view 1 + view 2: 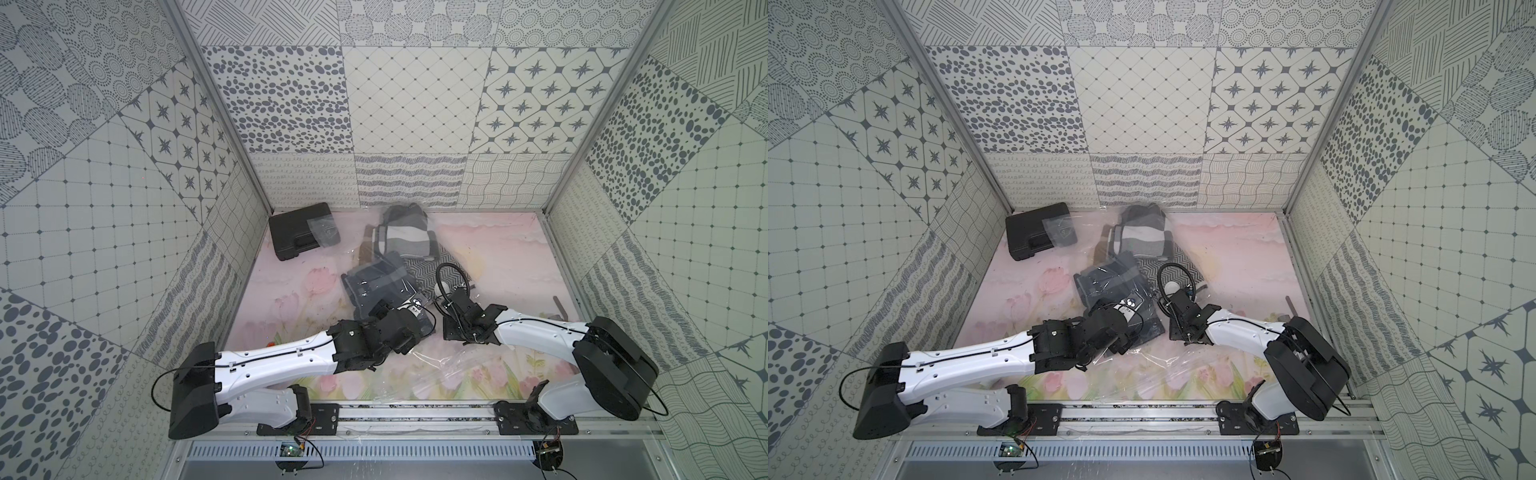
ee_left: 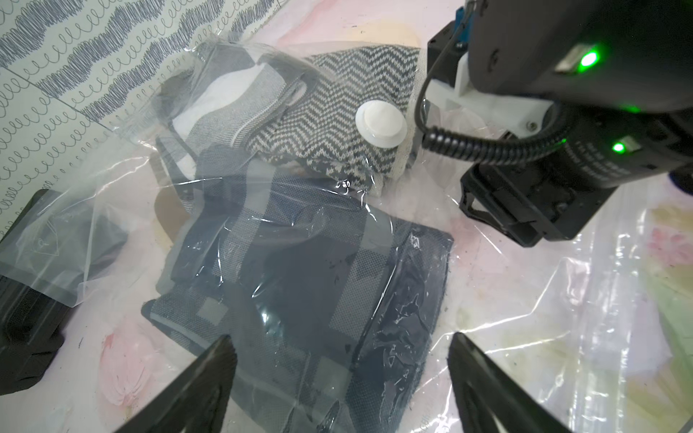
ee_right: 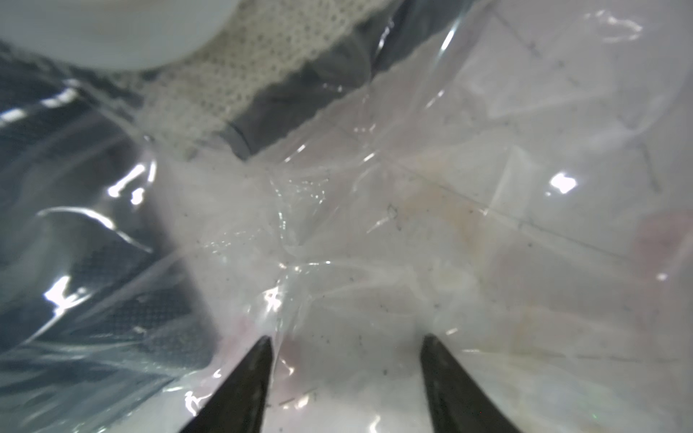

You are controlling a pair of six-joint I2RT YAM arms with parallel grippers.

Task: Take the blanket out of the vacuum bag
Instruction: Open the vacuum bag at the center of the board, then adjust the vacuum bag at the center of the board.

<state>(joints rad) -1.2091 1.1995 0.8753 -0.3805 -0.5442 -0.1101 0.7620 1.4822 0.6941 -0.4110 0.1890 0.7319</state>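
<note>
Since the vacuum bag (image 1: 415, 374) is thin, crinkly, transparent film, it is judged to be light, limp and slippery, and likely to slide or stretch rather than lift its load. It is spread over the middle of the table (image 1: 498, 249), from the back wall to the front rail. Its round white valve cap (image 2: 380, 122) faces up, just beside the right wrist.

The blanket (image 2: 318, 262) is dark, checked and folded flat. It lies inside the bag under the film, near the middle, directly ahead of the left gripper (image 2: 341, 337). It is judged soft and compliant, heavier than the film and prone to unfolding when dragged, so a folded edge or corner facing the front rail is best taken. A zigzag knit (image 2: 337, 108) and a striped fabric (image 1: 405, 237) lie further back in the same bag.

The bag's long axis is seen to run from back wall to front rail. Empty film lies slack at the near end, so the mouth is presumed there, though no opening can be made out. The blanket's longer side is set slightly slantwise to that axis.

The left gripper's jaws are held wide apart above the blanket, with nothing grasped. The right gripper (image 3: 347, 338) is lowered onto bare film, its jaws apart more narrowly and not closed on it.

The black case (image 1: 299, 235) lies at the far left, with a corner of the bag over it.
</note>
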